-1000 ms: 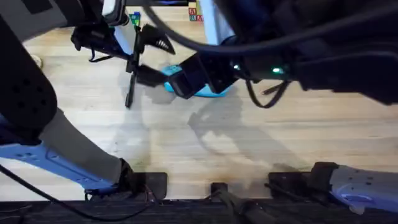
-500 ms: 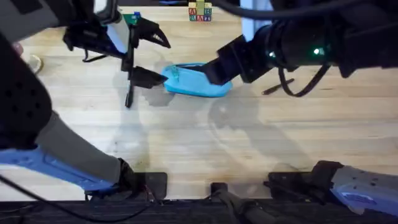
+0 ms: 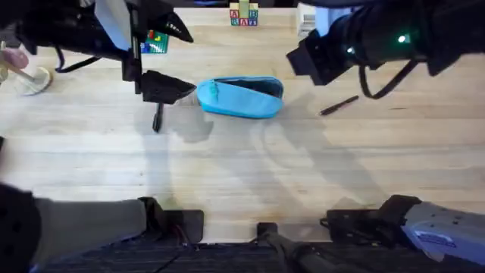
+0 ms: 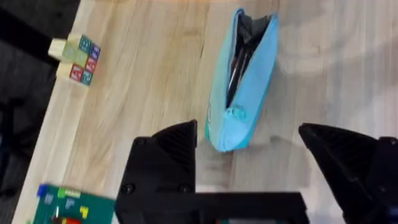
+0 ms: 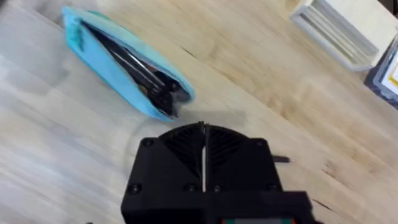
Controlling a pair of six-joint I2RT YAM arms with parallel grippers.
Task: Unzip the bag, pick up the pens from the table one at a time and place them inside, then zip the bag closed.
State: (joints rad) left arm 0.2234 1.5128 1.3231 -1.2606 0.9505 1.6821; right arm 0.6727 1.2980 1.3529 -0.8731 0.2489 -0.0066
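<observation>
The turquoise bag (image 3: 241, 98) lies across the table (image 3: 242, 174) at the back middle, its zipper open and dark pens showing inside (image 5: 134, 65). My left gripper (image 3: 176, 61) hovers open just left of the bag's end, and the left wrist view shows the bag (image 4: 245, 74) ahead of its spread fingers (image 4: 168, 155). A black pen (image 3: 158, 118) lies on the wood under that gripper. Another black pen (image 3: 339, 105) lies right of the bag. My right gripper (image 3: 301, 58) is raised to the right of and behind the bag, fingers (image 5: 203, 152) pressed together with nothing in them.
Alphabet blocks (image 3: 244, 15) stand at the back edge beyond the bag. A green baseplate (image 3: 154, 42) with small bricks lies behind the left gripper. A white box (image 5: 336, 31) sits at the back right. Bare wood stretches in front of the bag.
The right gripper has pulled off the bag and moved to the back right. The left gripper has moved slightly left and back. The bag now lies free, open side showing.
</observation>
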